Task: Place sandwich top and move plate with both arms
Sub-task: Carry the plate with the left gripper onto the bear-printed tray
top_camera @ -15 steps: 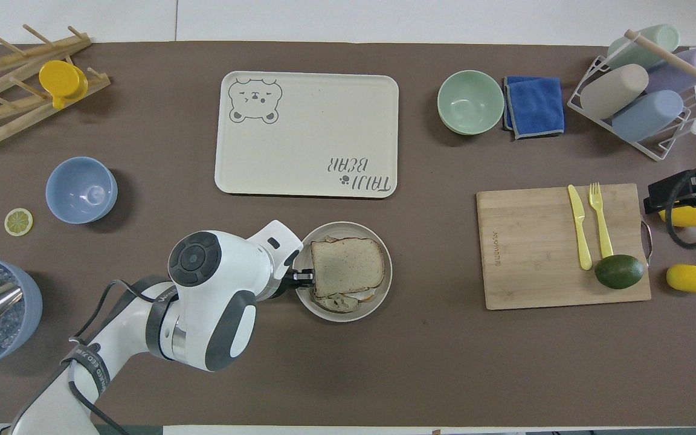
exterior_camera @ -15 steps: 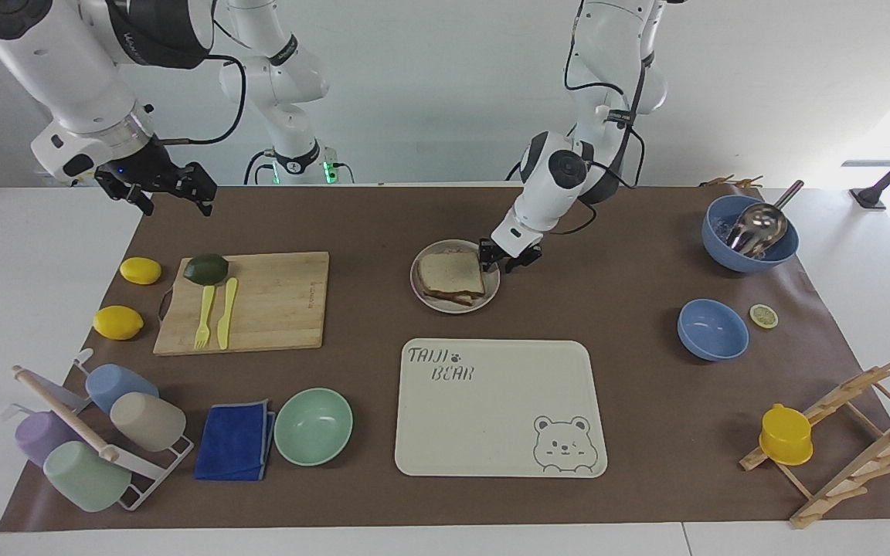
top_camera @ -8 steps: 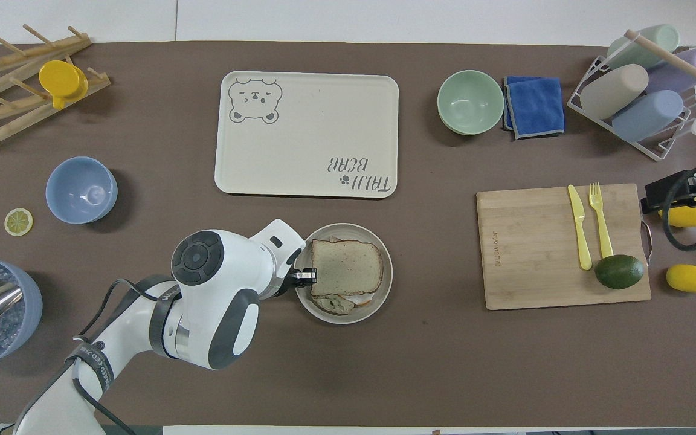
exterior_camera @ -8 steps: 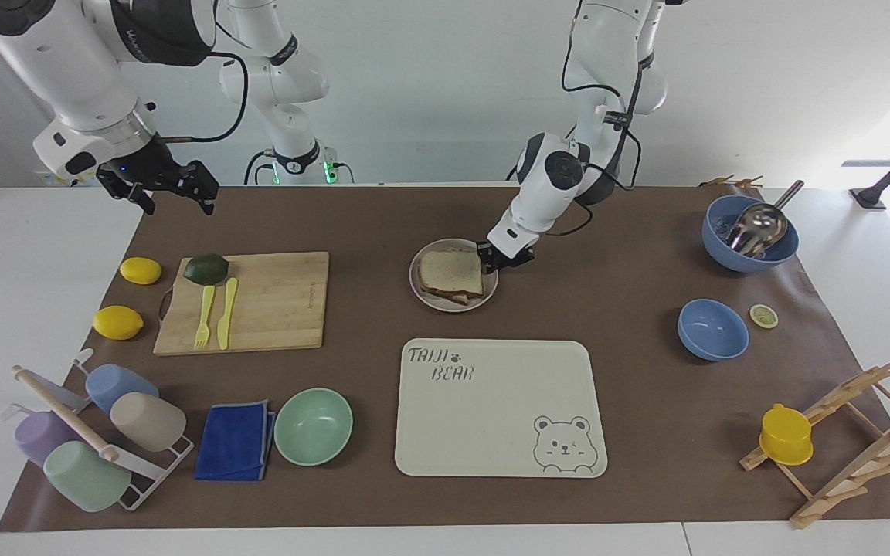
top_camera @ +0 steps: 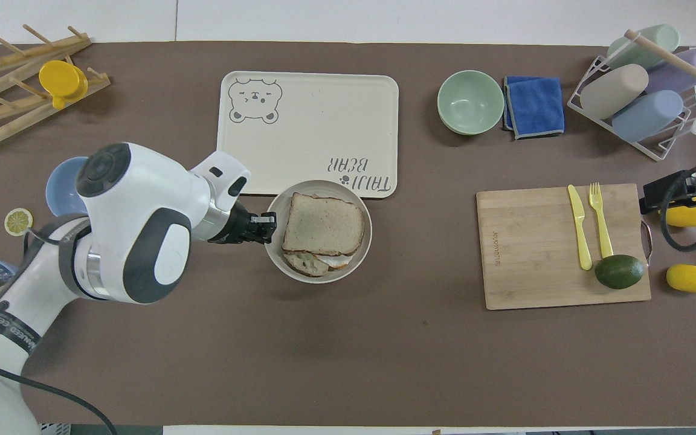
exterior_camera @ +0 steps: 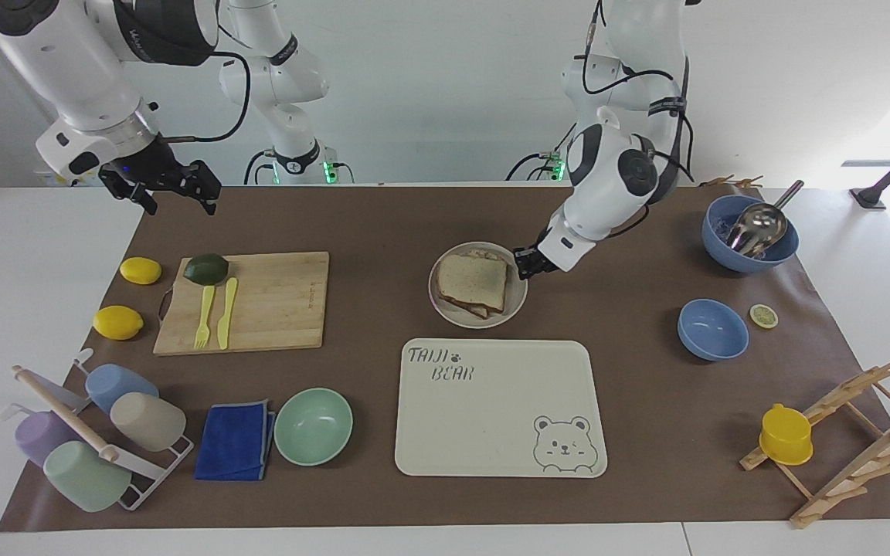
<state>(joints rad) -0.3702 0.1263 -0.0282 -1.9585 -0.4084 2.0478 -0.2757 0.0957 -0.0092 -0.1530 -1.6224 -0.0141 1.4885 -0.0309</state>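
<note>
Square light-brown speckled bread slice [exterior_camera: 473, 279], the sandwich top, atop the stack on the round grey-beige plate [exterior_camera: 518, 300] beside the cream bear-printed tray [exterior_camera: 491, 417]. Left gripper [exterior_camera: 528, 263] pinched on the plate's rim. Right gripper [exterior_camera: 174, 188] aloft with fingers spread, empty, waiting.

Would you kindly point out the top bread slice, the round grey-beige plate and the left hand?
Light-brown square top bread slice [top_camera: 324, 225], overhead view, middle of its face.
Round grey-beige plate [top_camera: 275, 246], overhead view, bare rim.
Left hand [exterior_camera: 525, 263], facing view, between fingertips at the plate's rim.

Glossy white arms [exterior_camera: 607, 185] (black cables), black claws.
</note>
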